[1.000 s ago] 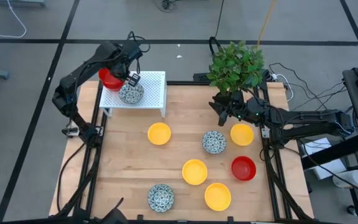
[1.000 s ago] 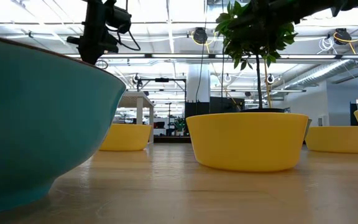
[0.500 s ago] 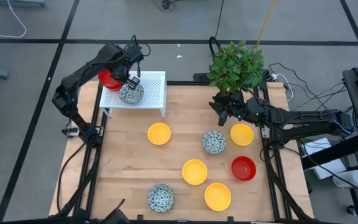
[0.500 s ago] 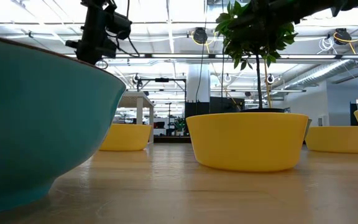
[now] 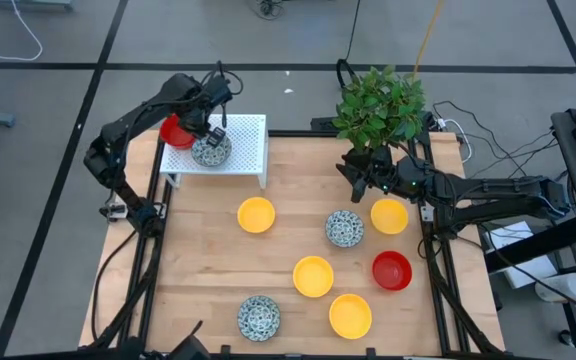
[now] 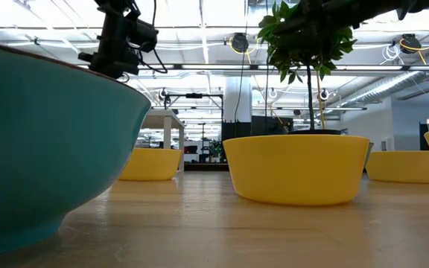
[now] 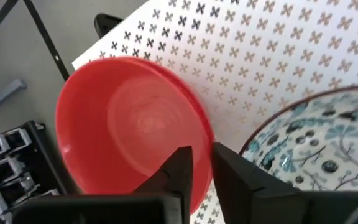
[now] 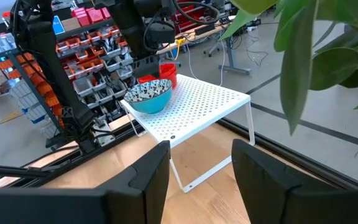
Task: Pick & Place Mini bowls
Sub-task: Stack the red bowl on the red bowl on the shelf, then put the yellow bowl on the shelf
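Above the rack, left gripper

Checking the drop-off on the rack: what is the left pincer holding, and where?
The left pincer straddles the red bowl's rim on the white rack; whether it grips cannot be told. The right pincer holds nothing.

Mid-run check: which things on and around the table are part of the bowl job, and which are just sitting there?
Part of the job:
- red bowl and speckled bowl on the white rack
- four yellow bowls, e.g.
- two more speckled bowls, e.g.
- second red bowl
- left gripper at the rack

Just sitting there:
- potted plant
- right gripper, waiting open by the plant
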Robot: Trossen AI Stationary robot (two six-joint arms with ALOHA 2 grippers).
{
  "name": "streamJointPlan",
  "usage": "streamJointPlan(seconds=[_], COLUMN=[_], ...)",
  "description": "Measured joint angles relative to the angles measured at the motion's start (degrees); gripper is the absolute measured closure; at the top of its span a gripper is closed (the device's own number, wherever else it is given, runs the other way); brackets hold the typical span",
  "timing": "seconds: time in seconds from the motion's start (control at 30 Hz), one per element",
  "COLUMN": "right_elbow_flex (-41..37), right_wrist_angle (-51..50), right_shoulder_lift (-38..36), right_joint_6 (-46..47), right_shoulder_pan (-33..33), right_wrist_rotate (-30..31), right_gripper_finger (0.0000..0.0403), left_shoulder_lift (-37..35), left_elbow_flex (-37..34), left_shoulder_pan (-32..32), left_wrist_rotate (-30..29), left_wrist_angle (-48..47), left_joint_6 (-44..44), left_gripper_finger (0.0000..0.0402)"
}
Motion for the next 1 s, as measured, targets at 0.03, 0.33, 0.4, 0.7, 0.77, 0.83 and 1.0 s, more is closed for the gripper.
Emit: streamJointPlan(seconds=[0.03,0.33,0.4,0.7,0.77,0.83,1.0], right_elbow_flex=[0.0,0.0,0.0,3.6,5.9,8.2,12.7], right_wrist_angle=[0.0,1.1,1.5,-0.5,-1.9,-2.8,-3.0], right_shoulder_lift=[0.0,0.0,0.0,4.1,6.3,9.1,15.7], right_joint_6=[0.0,-1.9,-2.0,-3.5,-4.4,-5.7,-9.6], right_shoulder_pan=[0.0,-0.4,-0.7,-0.9,-0.9,-0.9,-1.0], right_wrist_rotate=[0.0,-7.4,-8.3,-10.4,-12.4,-14.5,-21.0], right_gripper_finger=[0.0243,0.0243,0.0243,0.0243,0.0243,0.0243,0.0243], left_shoulder_lift=[0.0,-0.2,-0.3,-4.3,-5.7,-7.4,-11.1], left_elbow_flex=[0.0,1.6,3.3,10.9,12.3,12.8,12.8], left_shoulder_pan=[0.0,0.0,0.0,-2.5,-3.9,-5.2,-9.1], left_wrist_rotate=[0.0,1.7,1.9,11.1,12.2,13.5,19.2], left_wrist_angle=[0.4,-1.0,-2.2,-1.6,-0.5,1.5,11.4], left_joint_6=[0.0,5.4,5.4,1.6,0.2,-1.3,-4.8], left_gripper_finger=[0.0329,0.0265,0.0255,0.0261,0.0269,0.0276,0.0292])
